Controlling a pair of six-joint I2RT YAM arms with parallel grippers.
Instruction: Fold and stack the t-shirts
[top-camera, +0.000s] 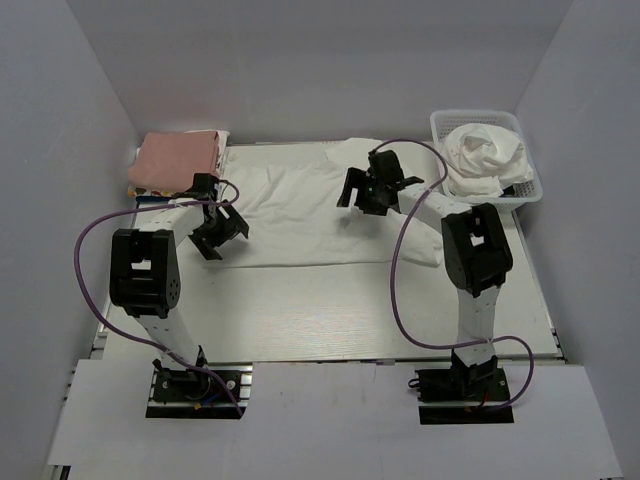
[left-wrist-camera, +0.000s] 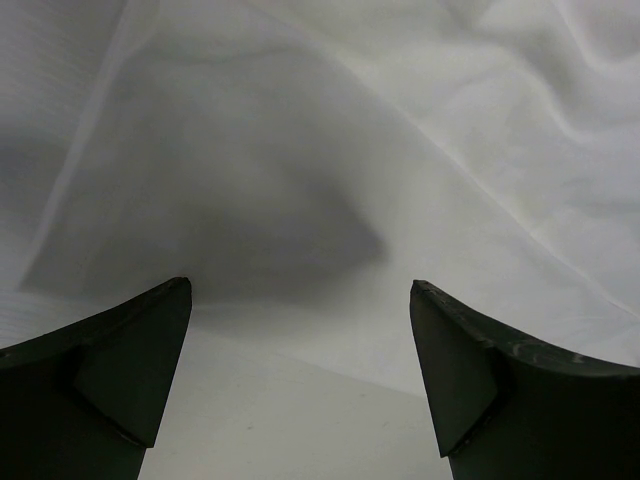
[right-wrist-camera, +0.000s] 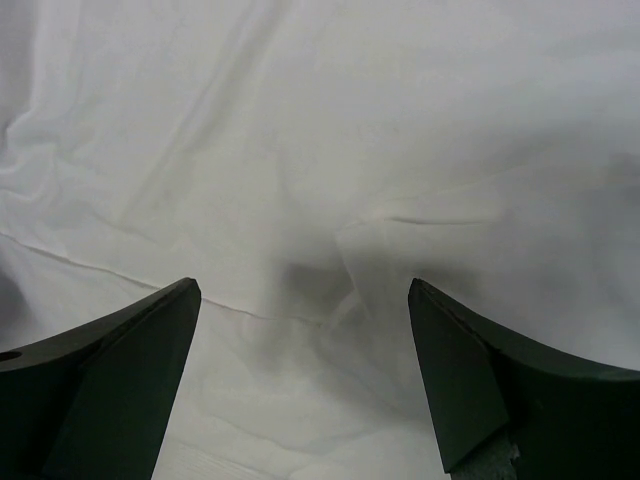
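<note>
White table (top-camera: 300, 320), grey walls all round. Spread t-shirt (top-camera: 300, 215) flat mid-table, long axis left to right. At its left edge hovers left gripper (top-camera: 218, 235), fingers wide, empty. Over far right part, right gripper (top-camera: 368, 190), likewise wide, empty. Each arm nearest own end.

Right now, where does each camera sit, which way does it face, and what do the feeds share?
Top external: above and behind the arms, looking down on table, spread t-shirt and basket; both arms, left pincer and right pincer show.
Left wrist: on the left arm, facing down at the t-shirt's edge and table; its open fingers show.
Right wrist: on the right arm, facing down at wrinkled t-shirt cloth; its open fingers show.
Shared: all three see the spread t-shirt.
</note>
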